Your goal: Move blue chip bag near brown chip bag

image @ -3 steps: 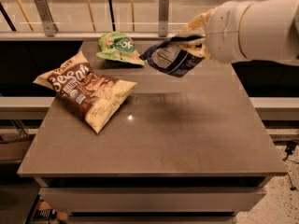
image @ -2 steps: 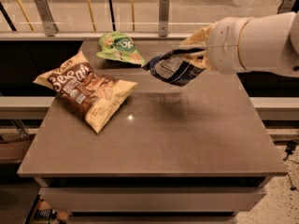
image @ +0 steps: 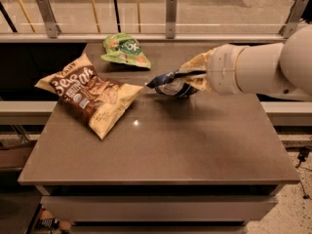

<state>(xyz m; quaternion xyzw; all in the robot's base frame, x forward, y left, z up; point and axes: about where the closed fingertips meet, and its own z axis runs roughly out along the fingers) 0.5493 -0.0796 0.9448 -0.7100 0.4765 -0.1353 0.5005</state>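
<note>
The blue chip bag [image: 170, 84] is a small crinkled navy bag held in my gripper [image: 191, 76], just above the table and a little right of centre. The gripper is shut on the bag's right end, and the white arm reaches in from the right. The brown chip bag [image: 90, 93] is large and puffy with white lettering and pale yellow edges. It lies flat on the left part of the table. Its right corner is a short gap from the blue bag's left tip.
A green snack bag [image: 125, 49] lies at the back of the grey table [image: 195, 145], behind both other bags. A metal railing [image: 170, 16] with posts runs behind the table. The table's front edge is near the bottom.
The gripper has lowered with the blue bag and carried it slightly left, closer to the brown bag and the tabletop. The brown and green bags have not moved.
</note>
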